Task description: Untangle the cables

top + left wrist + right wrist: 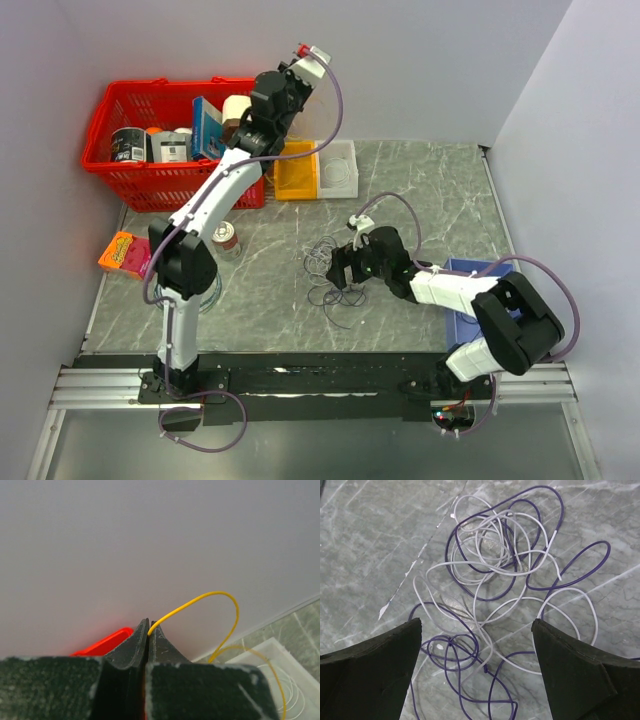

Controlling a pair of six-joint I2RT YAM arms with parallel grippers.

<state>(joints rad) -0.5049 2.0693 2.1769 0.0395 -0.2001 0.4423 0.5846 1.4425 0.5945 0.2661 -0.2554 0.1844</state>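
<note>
Left fingers [141,637] pinched fully closed on yellow wire [200,599], raised high near back wall [150,540]. Right fingers [375,665] spread wide, holding nothing, over tangle of purple and white wires [509,555] on worktop [365,545].

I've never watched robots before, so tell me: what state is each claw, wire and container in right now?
Left gripper: shut on the yellow wire.
Right gripper: open, holding nothing.
Purple and white wires: tangled on the table.
Red basket: full.
Can: upright.
</note>
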